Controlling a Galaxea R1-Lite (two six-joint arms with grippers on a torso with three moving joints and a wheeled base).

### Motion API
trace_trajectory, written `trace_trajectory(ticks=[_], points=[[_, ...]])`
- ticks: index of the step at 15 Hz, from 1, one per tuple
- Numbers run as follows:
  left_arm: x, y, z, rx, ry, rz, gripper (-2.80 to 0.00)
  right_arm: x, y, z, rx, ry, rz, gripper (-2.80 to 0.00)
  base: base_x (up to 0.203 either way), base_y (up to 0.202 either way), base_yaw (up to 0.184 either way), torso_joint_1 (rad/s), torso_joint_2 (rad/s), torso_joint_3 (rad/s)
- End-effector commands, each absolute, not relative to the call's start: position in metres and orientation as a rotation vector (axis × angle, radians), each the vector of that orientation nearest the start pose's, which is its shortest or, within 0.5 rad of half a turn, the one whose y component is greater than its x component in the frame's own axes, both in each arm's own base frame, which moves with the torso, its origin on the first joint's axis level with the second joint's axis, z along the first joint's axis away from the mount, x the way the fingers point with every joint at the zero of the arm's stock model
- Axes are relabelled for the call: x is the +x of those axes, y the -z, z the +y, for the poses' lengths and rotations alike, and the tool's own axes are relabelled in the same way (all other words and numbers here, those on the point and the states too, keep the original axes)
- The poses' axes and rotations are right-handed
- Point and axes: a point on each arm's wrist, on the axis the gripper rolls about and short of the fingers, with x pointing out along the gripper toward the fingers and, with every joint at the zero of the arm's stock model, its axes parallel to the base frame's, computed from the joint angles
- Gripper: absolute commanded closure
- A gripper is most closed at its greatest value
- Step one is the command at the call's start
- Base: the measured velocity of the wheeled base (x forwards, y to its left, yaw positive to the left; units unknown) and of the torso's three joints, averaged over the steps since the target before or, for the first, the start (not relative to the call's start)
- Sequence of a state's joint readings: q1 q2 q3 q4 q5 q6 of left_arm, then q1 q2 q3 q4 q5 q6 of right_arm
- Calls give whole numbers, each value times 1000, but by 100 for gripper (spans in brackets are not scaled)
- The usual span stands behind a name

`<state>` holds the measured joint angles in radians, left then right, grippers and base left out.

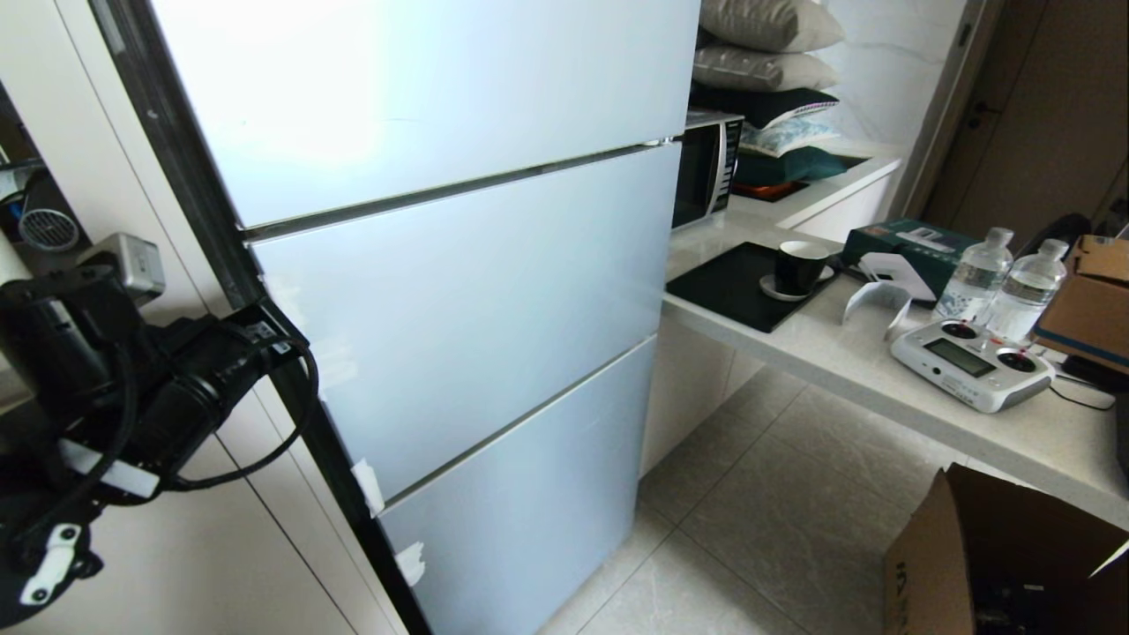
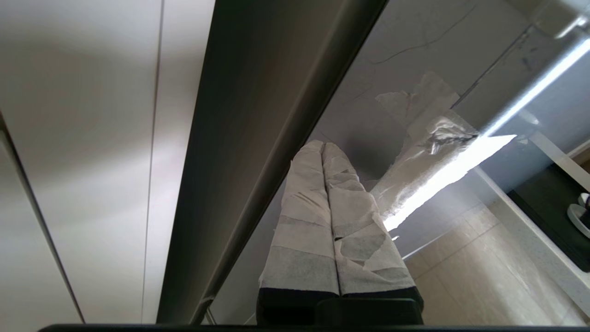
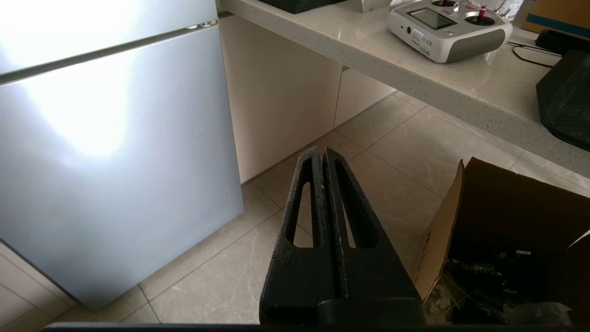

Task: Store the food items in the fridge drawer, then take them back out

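The floor (image 1: 776,520) is pale stone tile with thin grout lines. On my right, a light speckled tabletop (image 1: 882,370) runs along the wall over cream cabinet fronts. It carries a black tray (image 1: 723,287) with a dark cup (image 1: 801,265) on a saucer, a green box (image 1: 908,242), two clear water bottles (image 1: 1001,282), a grey-white radio controller (image 1: 970,362) and a brown carton (image 1: 1089,300). A microwave (image 1: 706,168) stands at the far end of the tabletop, with stacked cushions (image 1: 767,53) behind and above it. An open cardboard box (image 1: 997,556) sits on the floor beside the tabletop.

The fridge (image 1: 459,265) fills the middle of the head view. Its glossy pale blue front is split by two seams into three panels, all closed. White tape scraps (image 1: 369,487) cling to its left edge. The food items are not visible in any view.

My left tool (image 2: 324,146) is at the fridge's left edge, near a torn tape scrap on the panel; its tape-wrapped fingers (image 2: 304,221) are pressed together with nothing between them. My right tool (image 3: 321,152) hangs over the floor near the cardboard box, its black fingers (image 3: 306,203) likewise together and empty.
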<state>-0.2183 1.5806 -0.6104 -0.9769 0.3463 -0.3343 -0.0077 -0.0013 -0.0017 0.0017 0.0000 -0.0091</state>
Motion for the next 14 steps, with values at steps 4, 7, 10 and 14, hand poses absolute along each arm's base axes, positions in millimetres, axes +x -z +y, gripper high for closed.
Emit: trace_trajectory(ticks=[4, 7, 10, 14], points=[[257, -197, -56, -360, -66, -13, 0, -23, -76, 0, -10, 8, 0, 0, 0, 0, 0, 0, 0, 0], [249, -195, -65, -361, -25, 1, 0, -23, -76, 0, -11, 8, 0, 0, 0, 0, 0, 0, 0, 0], [238, -196, -75, -359, 21, 7, 0, -23, -76, 0, -9, 8, 0, 0, 0, 0, 0, 0, 0, 0], [222, -194, -79, -355, 60, 16, 0, -23, -76, 0, -9, 8, 0, 0, 0, 0, 0, 0, 0, 0]])
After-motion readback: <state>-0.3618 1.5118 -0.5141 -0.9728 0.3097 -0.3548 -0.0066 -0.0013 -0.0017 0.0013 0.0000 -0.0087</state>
